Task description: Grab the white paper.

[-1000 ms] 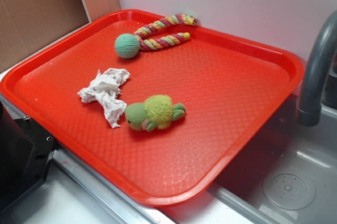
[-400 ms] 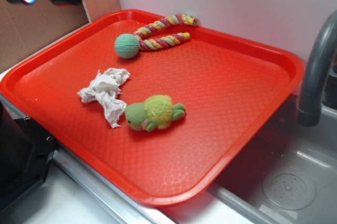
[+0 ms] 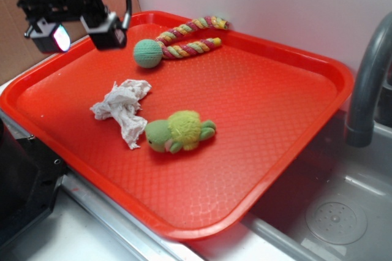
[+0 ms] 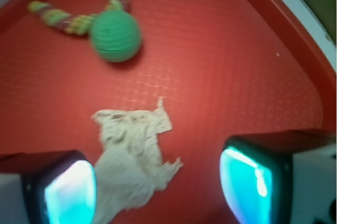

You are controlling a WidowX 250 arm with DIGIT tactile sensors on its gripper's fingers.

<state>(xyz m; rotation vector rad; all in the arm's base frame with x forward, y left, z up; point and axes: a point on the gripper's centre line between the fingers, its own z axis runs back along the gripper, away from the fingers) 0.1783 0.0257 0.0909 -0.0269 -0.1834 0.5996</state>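
Lower and farther over the red tray [image 3: 294,46] than a moment ago, the gripper [image 3: 79,33] hangs at the 10 o'clock corner, jaws spread and empty. White paper [image 3: 122,109] lies crumpled left of centre, its tail just beside the plush turtle [image 3: 180,131]. A teal rope ball [image 3: 147,53] sits at 12 o'clock; bare tray stretches right.
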